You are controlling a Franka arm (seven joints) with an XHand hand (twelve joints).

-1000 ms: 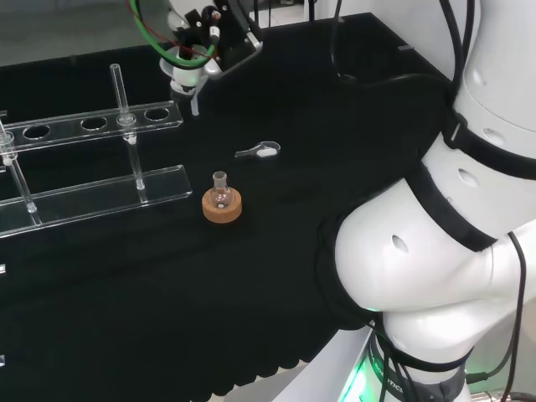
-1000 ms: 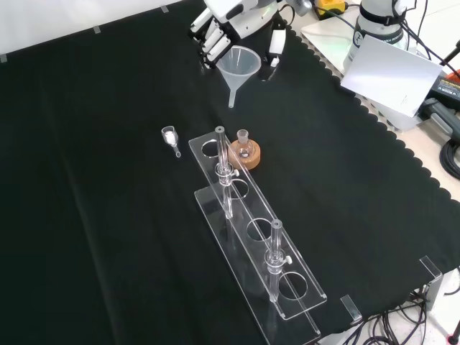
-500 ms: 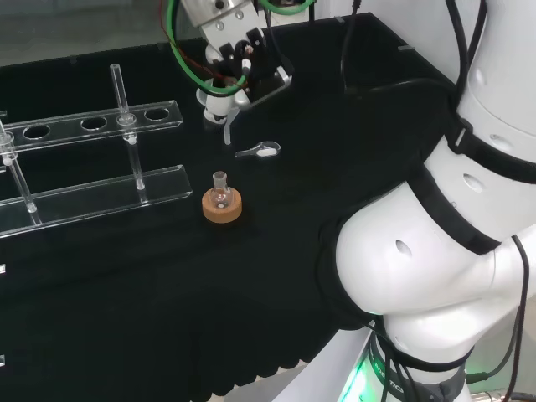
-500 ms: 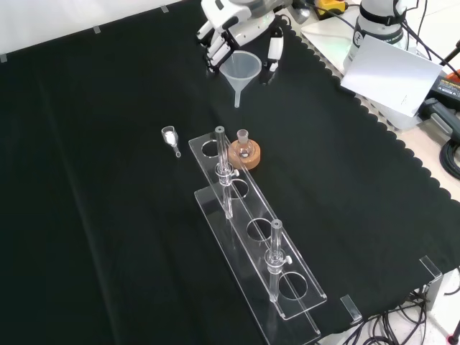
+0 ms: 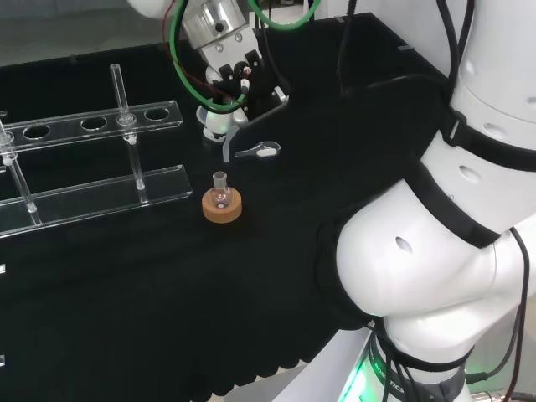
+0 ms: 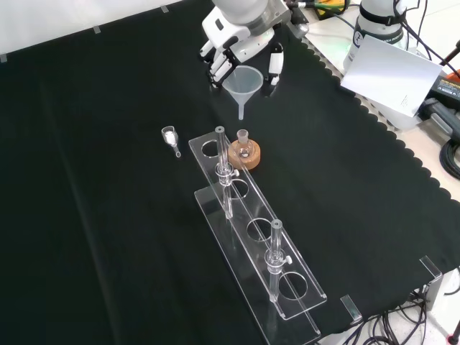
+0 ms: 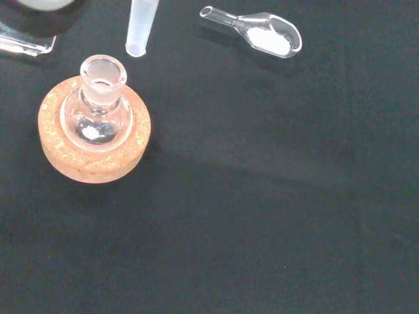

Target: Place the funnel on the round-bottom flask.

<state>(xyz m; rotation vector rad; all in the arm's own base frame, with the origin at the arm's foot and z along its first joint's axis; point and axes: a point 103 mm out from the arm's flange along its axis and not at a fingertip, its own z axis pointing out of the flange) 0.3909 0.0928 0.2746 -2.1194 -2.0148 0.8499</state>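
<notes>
The hand (image 6: 241,44) hangs over the far part of the black surface (image 6: 108,237) in the front view, its fingers (image 6: 215,65) curled round the rim of a clear funnel (image 6: 242,83) and pinching it. The funnel is upright, wide mouth up and stem pointing down, clear of the cloth.

The flask (image 6: 244,144) sits in its cork ring (image 6: 246,155) just below the funnel in the front view, nearer the camera. The stem tip is above the neck and a little to its far side, not touching it. In the head view the funnel's stem (image 5: 226,147) ends above and a touch to the right of the flask (image 5: 220,191), with a gap of cloth between them. From the wrist view the stem (image 7: 141,26) comes down just beside the open neck of the flask (image 7: 101,98), off its centre, and a speck of white lies in the flask's belly.

A small clear scoop (image 6: 171,138) with white powder in it lies on the cloth to the left of the flask in the front view, well apart from the ring. A clear rack (image 6: 251,237) runs from beside the ring toward the camera, with tubes (image 6: 223,176) standing in it. In the head view the rack (image 5: 92,159) lies to the left of the flask.
</notes>
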